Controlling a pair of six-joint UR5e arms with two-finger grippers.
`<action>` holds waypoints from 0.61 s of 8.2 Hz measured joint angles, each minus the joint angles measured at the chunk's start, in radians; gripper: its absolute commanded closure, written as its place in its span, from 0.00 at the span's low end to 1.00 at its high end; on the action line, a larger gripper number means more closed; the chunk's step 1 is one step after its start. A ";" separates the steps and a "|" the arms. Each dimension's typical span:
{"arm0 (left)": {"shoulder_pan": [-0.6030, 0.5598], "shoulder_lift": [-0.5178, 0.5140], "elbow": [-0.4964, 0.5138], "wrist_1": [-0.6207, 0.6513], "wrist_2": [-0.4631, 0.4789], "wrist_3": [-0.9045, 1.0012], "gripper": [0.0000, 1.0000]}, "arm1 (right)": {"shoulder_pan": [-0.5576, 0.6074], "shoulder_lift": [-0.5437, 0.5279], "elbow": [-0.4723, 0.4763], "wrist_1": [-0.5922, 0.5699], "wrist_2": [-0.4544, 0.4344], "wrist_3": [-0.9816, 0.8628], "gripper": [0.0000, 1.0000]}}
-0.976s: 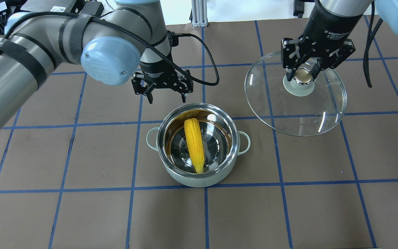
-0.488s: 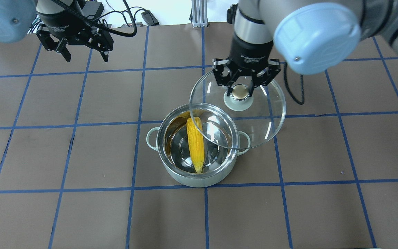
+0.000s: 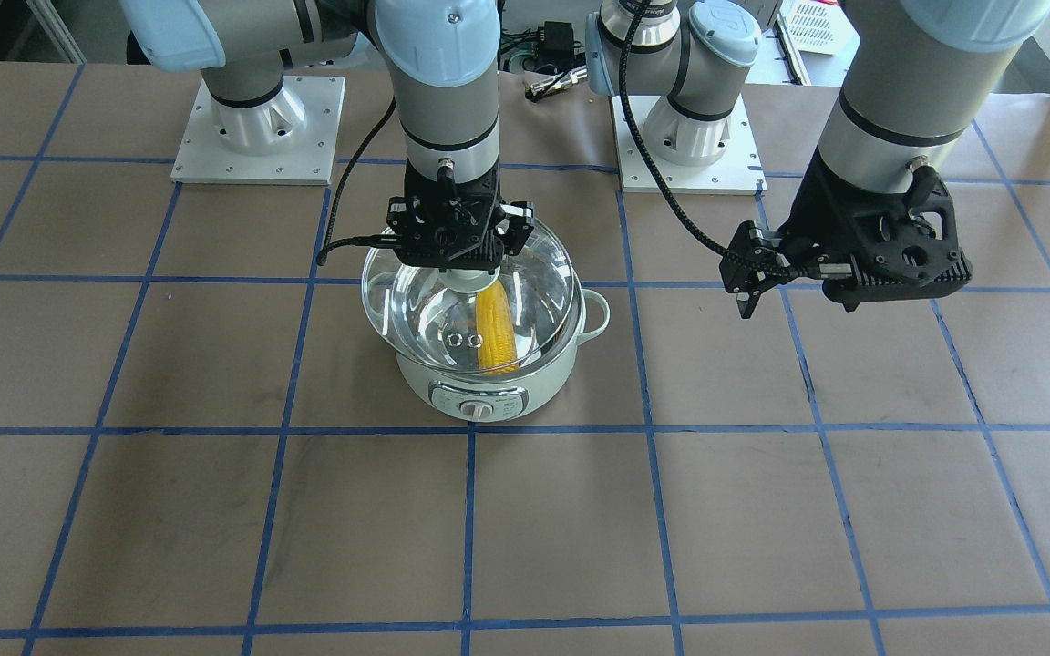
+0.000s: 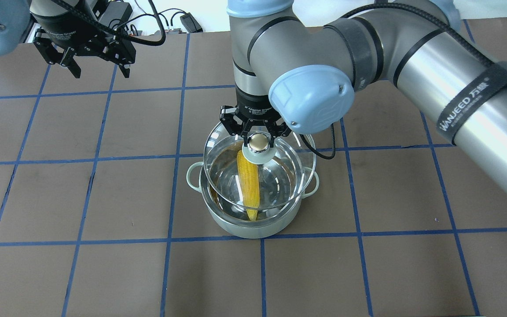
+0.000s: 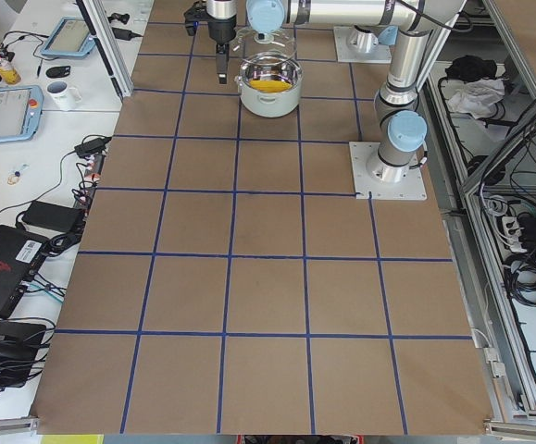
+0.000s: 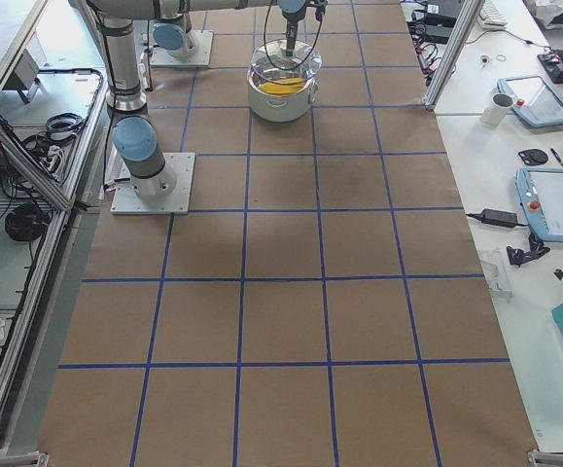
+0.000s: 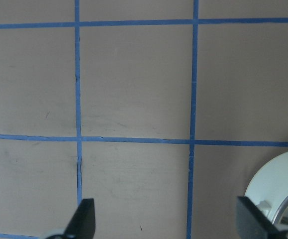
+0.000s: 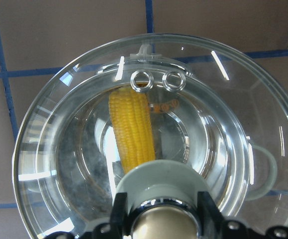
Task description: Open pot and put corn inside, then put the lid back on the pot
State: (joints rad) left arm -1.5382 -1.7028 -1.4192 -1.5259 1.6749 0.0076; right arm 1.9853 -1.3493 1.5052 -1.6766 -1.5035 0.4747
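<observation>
The pale mint-green pot [image 4: 253, 230] stands at the table's middle with the yellow corn [image 4: 248, 185] lying inside it. My right gripper [image 4: 258, 141] is shut on the knob of the clear glass lid [image 4: 289, 155] and holds it just above the pot's rim, roughly centred. The front view shows the same pot [image 3: 475, 401], corn [image 3: 495, 337], lid [image 3: 530, 273] and right gripper [image 3: 457, 264]. The right wrist view looks down through the lid [image 8: 223, 149] onto the corn [image 8: 131, 129]. My left gripper [image 4: 101, 70] is open and empty, far back left, and also shows in the front view [image 3: 762, 292].
Brown table cover with a blue tape grid. The left wrist view shows the open left gripper [image 7: 166, 214] over bare table, with the pot's edge [image 7: 273, 189] at lower right. The arm bases stand at the table's front edge.
My right gripper has carried the lid leftward from the right side to above the pot. My left gripper has pulled back from behind the pot to the far left.
</observation>
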 measured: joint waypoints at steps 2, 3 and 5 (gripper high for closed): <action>-0.004 0.000 -0.005 -0.001 -0.004 -0.002 0.00 | 0.014 0.010 0.032 -0.027 0.032 0.019 0.79; -0.008 -0.001 -0.007 -0.002 -0.005 -0.003 0.00 | 0.016 0.010 0.057 -0.050 0.047 0.022 0.79; -0.025 -0.002 -0.016 -0.001 -0.005 -0.007 0.00 | 0.018 0.011 0.090 -0.075 0.057 0.032 0.79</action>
State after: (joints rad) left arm -1.5635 -1.7047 -1.4356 -1.5268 1.6695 0.0006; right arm 2.0028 -1.3383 1.5953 -1.7517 -1.4467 0.5063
